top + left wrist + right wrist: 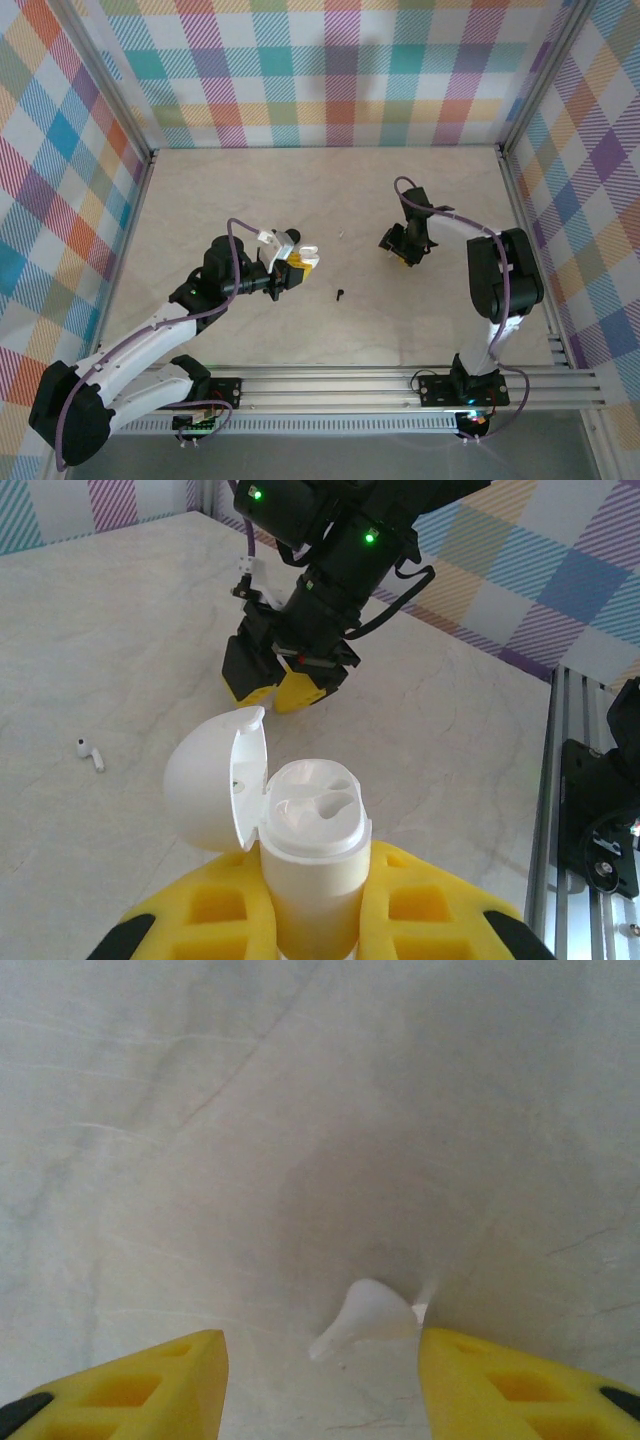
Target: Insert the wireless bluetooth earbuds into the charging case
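Marbled bench: white earbud between fingers of spread right gripper, touching one, axis crosswise; left gripper pinches charging case.

The table was pale cream with thin grey lines, like marble. The walls had checks of pink, blue, green, orange and purple. The charging case was white. The left hand and the right hand were yellow and black. The white earbud and the black earbud were plain. The cables were purple.
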Controlling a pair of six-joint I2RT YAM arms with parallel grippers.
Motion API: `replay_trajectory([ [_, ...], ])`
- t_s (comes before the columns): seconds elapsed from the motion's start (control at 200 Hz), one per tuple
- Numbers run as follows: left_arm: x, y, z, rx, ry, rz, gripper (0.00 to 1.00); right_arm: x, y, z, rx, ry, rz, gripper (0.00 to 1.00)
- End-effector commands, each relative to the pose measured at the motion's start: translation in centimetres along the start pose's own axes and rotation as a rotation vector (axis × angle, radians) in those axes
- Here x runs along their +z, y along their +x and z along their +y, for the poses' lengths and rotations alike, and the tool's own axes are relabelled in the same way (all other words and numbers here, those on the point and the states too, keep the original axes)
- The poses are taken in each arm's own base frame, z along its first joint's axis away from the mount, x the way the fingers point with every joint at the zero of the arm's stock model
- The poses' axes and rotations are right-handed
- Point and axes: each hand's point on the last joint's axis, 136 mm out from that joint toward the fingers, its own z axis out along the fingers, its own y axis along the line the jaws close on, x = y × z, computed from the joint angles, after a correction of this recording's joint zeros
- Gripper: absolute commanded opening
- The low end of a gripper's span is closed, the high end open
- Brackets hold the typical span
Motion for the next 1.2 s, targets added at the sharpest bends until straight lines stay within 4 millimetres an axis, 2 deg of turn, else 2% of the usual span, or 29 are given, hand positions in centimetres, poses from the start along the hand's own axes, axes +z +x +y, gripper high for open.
replay_trajectory([
  [0.0, -0.1, -1.4, -0.4, 0.033, 0.014, -0.029, 0.00, 0.2, -0.2, -0.1, -0.031, 0.036, 0.001, 0.53],
  [0.325, 0.2, -1.4, -0.3, 0.028, 0.020, -0.021, 0.00, -0.2, -1.1, 0.4, -0.097, 0.041, -0.019, 0.48],
  [0.71, 0.6, -1.4, -0.3, 0.021, 0.032, -0.011, 0.00, -0.7, -0.8, 0.5, -0.170, 0.052, -0.002, 0.45],
  [0.835, 0.6, -1.4, -0.3, 0.019, 0.033, -0.011, 0.00, -0.8, -0.5, 0.1, -0.198, 0.077, 0.019, 0.41],
  [1.195, 0.4, -1.6, -0.5, 0.017, 0.037, -0.015, 0.00, -0.6, -0.4, -1.0, -0.196, 0.127, 0.022, 0.42],
])
